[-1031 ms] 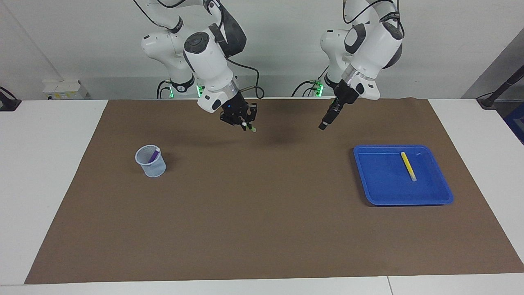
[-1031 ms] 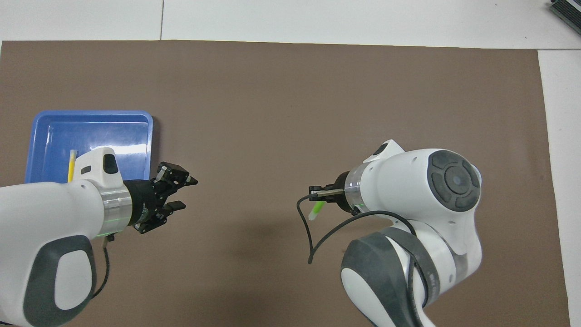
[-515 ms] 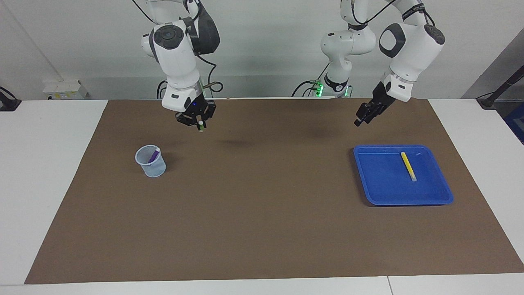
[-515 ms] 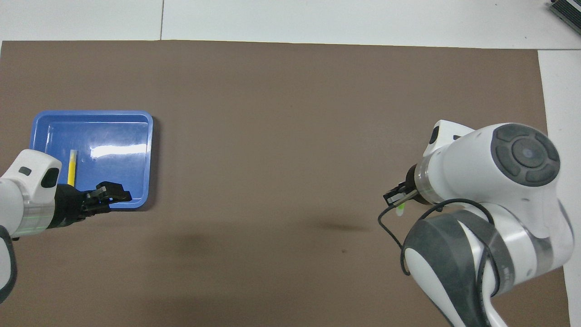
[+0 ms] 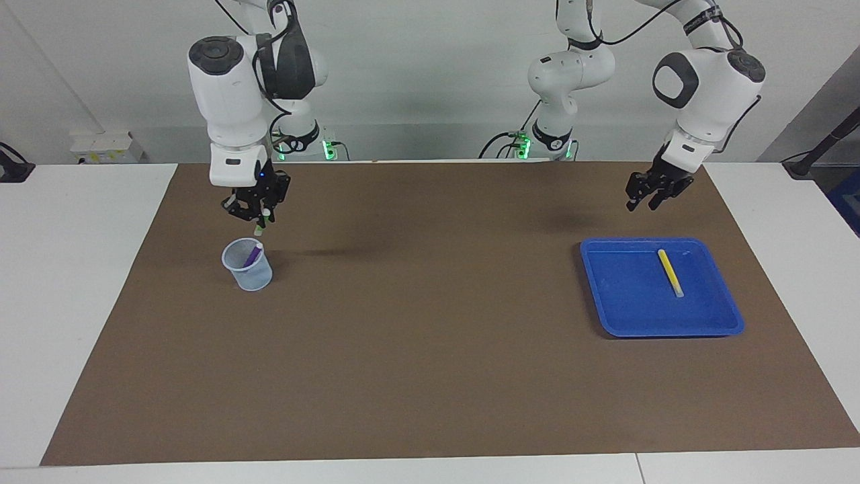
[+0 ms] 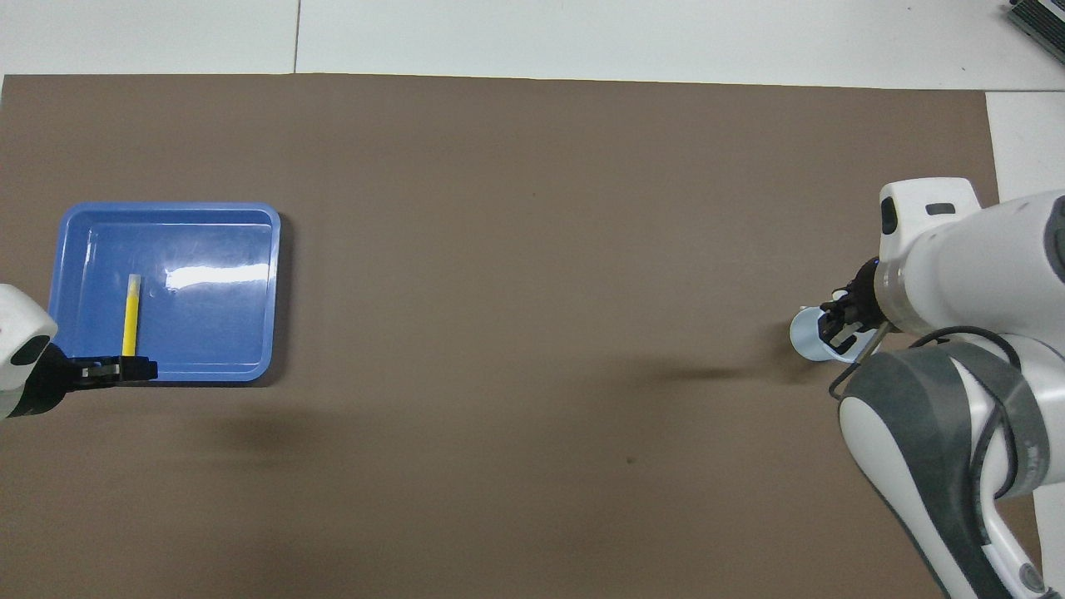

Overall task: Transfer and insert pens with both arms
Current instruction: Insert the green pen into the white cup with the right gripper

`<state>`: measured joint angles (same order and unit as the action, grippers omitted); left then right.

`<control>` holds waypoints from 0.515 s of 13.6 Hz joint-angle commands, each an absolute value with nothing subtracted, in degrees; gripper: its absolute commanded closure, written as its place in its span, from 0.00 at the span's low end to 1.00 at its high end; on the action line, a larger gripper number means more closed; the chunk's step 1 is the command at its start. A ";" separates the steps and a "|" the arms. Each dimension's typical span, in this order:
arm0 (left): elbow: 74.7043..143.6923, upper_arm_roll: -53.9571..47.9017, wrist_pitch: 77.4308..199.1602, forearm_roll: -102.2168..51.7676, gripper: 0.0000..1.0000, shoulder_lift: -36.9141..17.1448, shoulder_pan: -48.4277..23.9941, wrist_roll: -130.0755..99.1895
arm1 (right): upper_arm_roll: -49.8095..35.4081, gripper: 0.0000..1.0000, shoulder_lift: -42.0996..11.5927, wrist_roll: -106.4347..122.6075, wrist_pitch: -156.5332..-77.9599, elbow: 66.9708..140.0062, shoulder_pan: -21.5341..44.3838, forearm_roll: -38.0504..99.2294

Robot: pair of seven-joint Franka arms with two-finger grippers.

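My right gripper (image 5: 257, 215) hangs just above the pale plastic cup (image 5: 247, 267), shut on the green pen (image 5: 259, 224), whose whitish end points down toward the cup's rim. A purple pen (image 5: 253, 255) leans inside the cup. From overhead, the right gripper (image 6: 837, 324) covers most of the cup (image 6: 805, 337) and hides the green pen. The yellow pen (image 5: 670, 272) lies in the blue tray (image 5: 631, 316). My left gripper (image 5: 648, 197) is up in the air, open and empty, over the tray's edge nearer the robots; overhead, the left gripper (image 6: 116, 370) shows by the yellow pen (image 6: 131, 312).
A brown mat (image 5: 430, 349) covers most of the white table. The cup stands toward the right arm's end, the blue tray (image 6: 250, 291) toward the left arm's end, with a wide bare stretch of mat between them.
The right arm has swung from the mat's middle to above the cup, carrying the green pen. The left arm has swung away from the middle to the tray's end.
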<state>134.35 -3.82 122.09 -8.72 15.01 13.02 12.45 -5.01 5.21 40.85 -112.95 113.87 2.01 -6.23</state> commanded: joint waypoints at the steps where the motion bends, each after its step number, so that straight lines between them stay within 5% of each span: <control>1: 134.21 -4.39 127.77 -6.43 0.39 10.47 14.94 16.86 | -5.54 1.00 5.27 48.15 -118.20 116.36 -0.08 -7.21; 7: 130.61 -4.04 136.13 -3.60 0.39 1.51 17.22 19.34 | -5.54 1.00 5.80 47.81 -121.55 120.32 -0.79 -6.15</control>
<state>132.88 -3.78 133.60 -4.97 4.98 16.01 18.24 -5.01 4.67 46.66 -119.79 117.56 0.08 -6.22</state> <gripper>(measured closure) 0.396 0.819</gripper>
